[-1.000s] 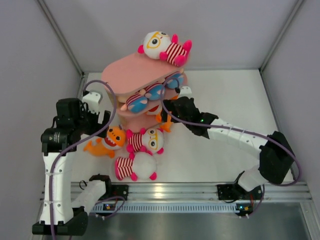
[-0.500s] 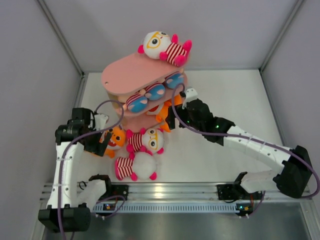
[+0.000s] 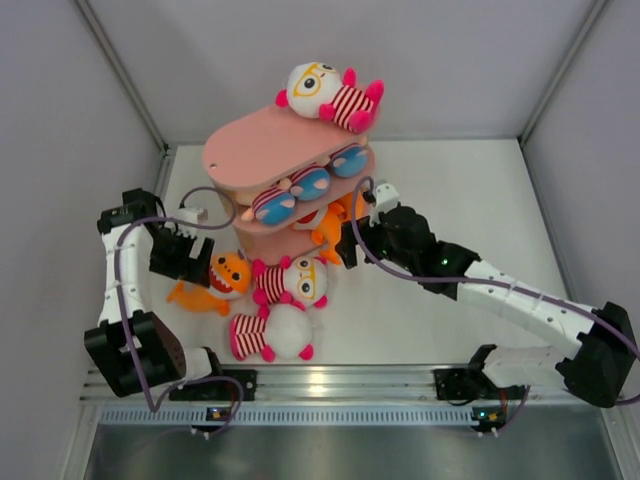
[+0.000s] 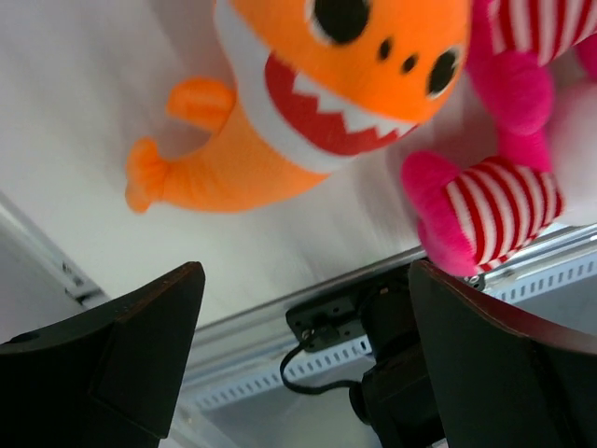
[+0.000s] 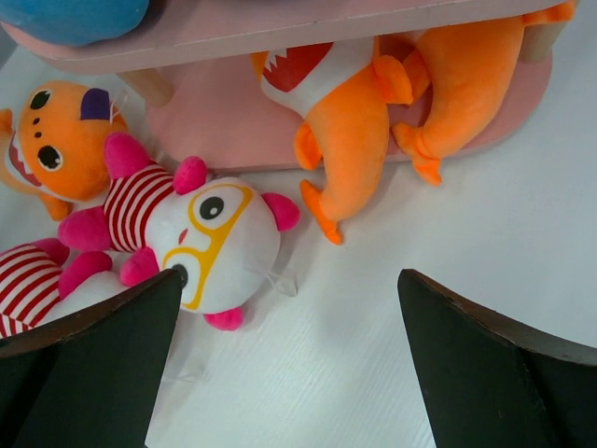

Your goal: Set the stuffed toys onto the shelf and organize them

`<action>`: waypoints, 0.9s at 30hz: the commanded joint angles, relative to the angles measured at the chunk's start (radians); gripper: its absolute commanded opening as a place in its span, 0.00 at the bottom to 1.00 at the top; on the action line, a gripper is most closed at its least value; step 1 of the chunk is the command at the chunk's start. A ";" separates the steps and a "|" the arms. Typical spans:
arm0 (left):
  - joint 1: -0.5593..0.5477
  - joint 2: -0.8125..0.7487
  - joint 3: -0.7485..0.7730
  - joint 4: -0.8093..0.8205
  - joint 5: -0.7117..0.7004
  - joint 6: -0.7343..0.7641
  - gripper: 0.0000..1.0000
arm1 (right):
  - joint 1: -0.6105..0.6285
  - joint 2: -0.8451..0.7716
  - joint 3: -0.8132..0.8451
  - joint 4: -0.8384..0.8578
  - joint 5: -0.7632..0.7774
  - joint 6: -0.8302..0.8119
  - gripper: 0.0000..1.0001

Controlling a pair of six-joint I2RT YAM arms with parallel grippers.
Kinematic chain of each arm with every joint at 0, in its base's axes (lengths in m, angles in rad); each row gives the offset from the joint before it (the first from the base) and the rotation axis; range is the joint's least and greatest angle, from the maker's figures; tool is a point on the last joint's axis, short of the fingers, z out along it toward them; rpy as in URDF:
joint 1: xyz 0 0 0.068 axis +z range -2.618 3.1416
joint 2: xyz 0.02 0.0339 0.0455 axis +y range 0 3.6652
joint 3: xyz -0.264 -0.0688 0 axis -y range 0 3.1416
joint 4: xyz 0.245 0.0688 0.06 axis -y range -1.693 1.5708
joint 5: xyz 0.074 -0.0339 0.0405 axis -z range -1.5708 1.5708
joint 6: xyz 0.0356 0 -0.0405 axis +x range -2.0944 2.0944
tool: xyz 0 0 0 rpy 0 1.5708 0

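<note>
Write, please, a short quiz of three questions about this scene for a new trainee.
1. True or false: the left fingers are open, not holding the orange fish toy.
2. What lies on the top board of the shelf? A) an orange fish; B) a white-headed toy with yellow glasses; C) nothing.
3. How many toys lie on the table, off the shelf?
Key: 1 true; 2 B; 3 three.
</note>
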 commanded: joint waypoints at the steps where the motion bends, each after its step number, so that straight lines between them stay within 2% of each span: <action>1: -0.009 0.032 0.068 0.043 0.264 0.096 0.98 | 0.010 0.011 0.002 0.060 0.008 -0.005 1.00; 5: -0.056 0.104 0.020 0.143 0.263 0.067 0.98 | 0.010 0.028 0.009 0.064 0.021 0.001 0.99; 10: -0.067 0.049 -0.113 0.401 0.209 0.021 0.98 | 0.010 0.041 0.017 0.066 0.044 0.012 0.99; 13: -0.070 0.025 -0.176 0.494 0.235 0.004 0.97 | 0.008 0.050 0.028 0.067 0.048 0.019 0.99; 16: -0.093 0.038 -0.230 0.574 0.248 0.012 0.93 | 0.010 0.057 0.042 0.051 0.056 0.024 0.99; 18: -0.124 0.066 -0.253 0.589 0.249 0.039 0.86 | 0.010 0.054 0.043 0.035 0.068 0.033 0.99; 20: -0.132 0.112 -0.264 0.588 0.257 0.050 0.77 | 0.010 0.053 0.046 0.021 0.086 0.052 0.99; 21: -0.132 0.126 -0.270 0.588 0.249 0.053 0.63 | 0.008 0.047 0.057 0.008 0.090 0.065 0.99; 23: -0.130 0.150 -0.281 0.588 0.232 0.043 0.46 | 0.011 0.030 0.059 0.008 0.088 0.085 0.99; 24: -0.129 0.153 -0.282 0.589 0.217 0.033 0.28 | 0.013 0.012 0.051 0.006 0.091 0.091 0.99; 25: -0.127 0.155 -0.282 0.585 0.209 0.000 0.19 | 0.014 0.002 0.048 -0.003 0.096 0.096 0.99; 26: -0.124 0.149 -0.288 0.586 0.199 -0.019 0.00 | 0.014 -0.019 0.037 -0.008 0.111 0.101 0.99; 27: -0.121 0.138 -0.294 0.586 0.199 -0.034 0.00 | 0.014 -0.028 0.031 -0.011 0.120 0.101 1.00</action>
